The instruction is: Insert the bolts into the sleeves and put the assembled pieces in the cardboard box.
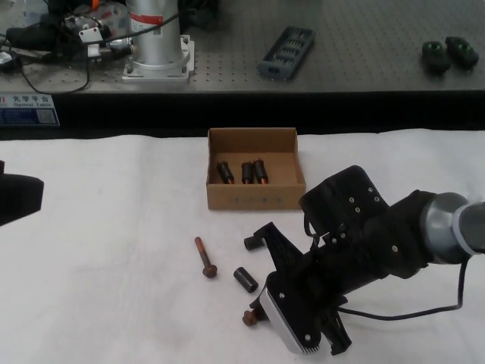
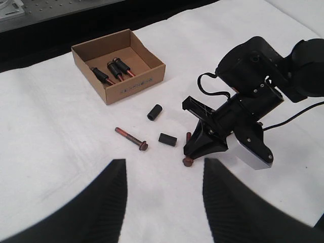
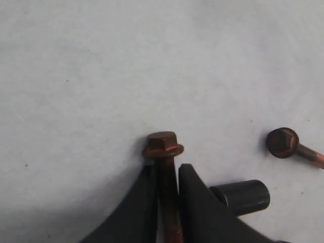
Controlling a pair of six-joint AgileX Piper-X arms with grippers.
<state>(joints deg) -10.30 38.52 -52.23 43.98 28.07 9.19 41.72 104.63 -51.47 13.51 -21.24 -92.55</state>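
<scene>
Inside the box [image 1: 252,199], 3 assembled pcs [image 1: 244,172] lie done, 2 to go by my count. R gripper [image 3: 166,169] is pinched tight on one bolt [image 3: 163,144], low at the cloth [image 1: 114,227]. The 2nd bolt [image 1: 204,256] & 2 sleeves [image 1: 245,279] lie loose nearby. L gripper [image 2: 163,171] hangs wide open, holding nothing.

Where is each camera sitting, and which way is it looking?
High view: behind the arms, looking forward and down at the box, a loose bolt and a sleeve; the right arm shows.
Left wrist view: on the left wrist, looking toward the box; the open left gripper shows.
Right wrist view: on the right wrist, close above the cloth; the right gripper pinches the held bolt.
Shared: all three show the held bolt.
</scene>
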